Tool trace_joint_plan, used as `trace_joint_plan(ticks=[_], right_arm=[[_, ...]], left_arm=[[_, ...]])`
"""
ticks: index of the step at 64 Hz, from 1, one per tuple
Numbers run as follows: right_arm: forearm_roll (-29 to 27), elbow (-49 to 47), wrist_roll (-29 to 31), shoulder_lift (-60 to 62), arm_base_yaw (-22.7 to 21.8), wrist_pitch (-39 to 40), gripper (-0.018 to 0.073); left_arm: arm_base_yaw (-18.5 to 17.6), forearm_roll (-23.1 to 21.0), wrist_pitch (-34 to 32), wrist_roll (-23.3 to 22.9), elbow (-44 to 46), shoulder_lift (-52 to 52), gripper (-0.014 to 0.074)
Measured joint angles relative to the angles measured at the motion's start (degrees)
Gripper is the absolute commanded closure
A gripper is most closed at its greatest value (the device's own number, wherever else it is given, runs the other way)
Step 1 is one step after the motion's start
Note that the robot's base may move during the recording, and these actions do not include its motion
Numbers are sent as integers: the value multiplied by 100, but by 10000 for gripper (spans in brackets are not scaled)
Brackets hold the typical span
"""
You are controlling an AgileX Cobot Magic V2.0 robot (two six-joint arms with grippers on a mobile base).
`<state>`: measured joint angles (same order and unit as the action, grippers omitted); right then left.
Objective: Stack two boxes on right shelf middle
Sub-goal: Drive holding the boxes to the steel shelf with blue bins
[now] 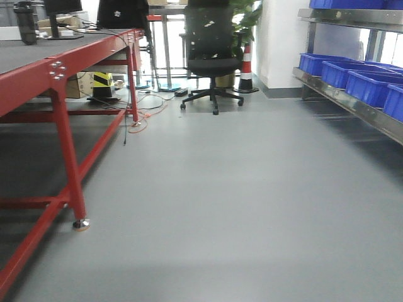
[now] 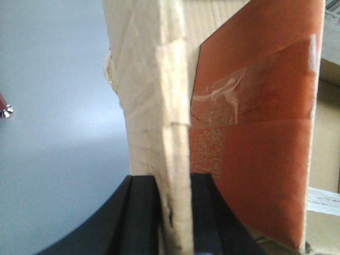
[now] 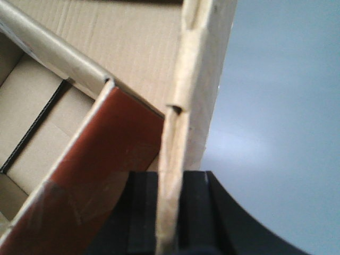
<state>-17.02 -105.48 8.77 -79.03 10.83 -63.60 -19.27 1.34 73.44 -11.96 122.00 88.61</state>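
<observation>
An open brown cardboard box (image 2: 149, 79) shows in both wrist views, over grey floor. My left gripper (image 2: 174, 186) is shut on the top edge of one box wall, with one black finger on each side. My right gripper (image 3: 171, 181) is shut the same way on a box wall (image 3: 196, 79). An orange-red flap (image 2: 260, 133) lies inside the box and also shows in the right wrist view (image 3: 106, 170). The box interior (image 3: 133, 42) looks empty. A steel shelf rack (image 1: 343, 100) stands at the right of the front view. No box or gripper shows in that view.
Blue bins (image 1: 371, 85) sit on the rack's level. A red-framed table (image 1: 63, 75) runs along the left. A black office chair (image 1: 211, 56), a striped cone (image 1: 246, 69) and loose cables (image 1: 141, 113) are at the far end. Grey floor (image 1: 239, 201) lies between.
</observation>
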Motion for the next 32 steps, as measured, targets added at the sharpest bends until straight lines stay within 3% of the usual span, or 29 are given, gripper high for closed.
trace_joint_plan(ticks=[32], right_arm=[[0, 0, 0, 0, 0, 0, 715]], left_arm=[[0, 0, 0, 0, 0, 0, 708]])
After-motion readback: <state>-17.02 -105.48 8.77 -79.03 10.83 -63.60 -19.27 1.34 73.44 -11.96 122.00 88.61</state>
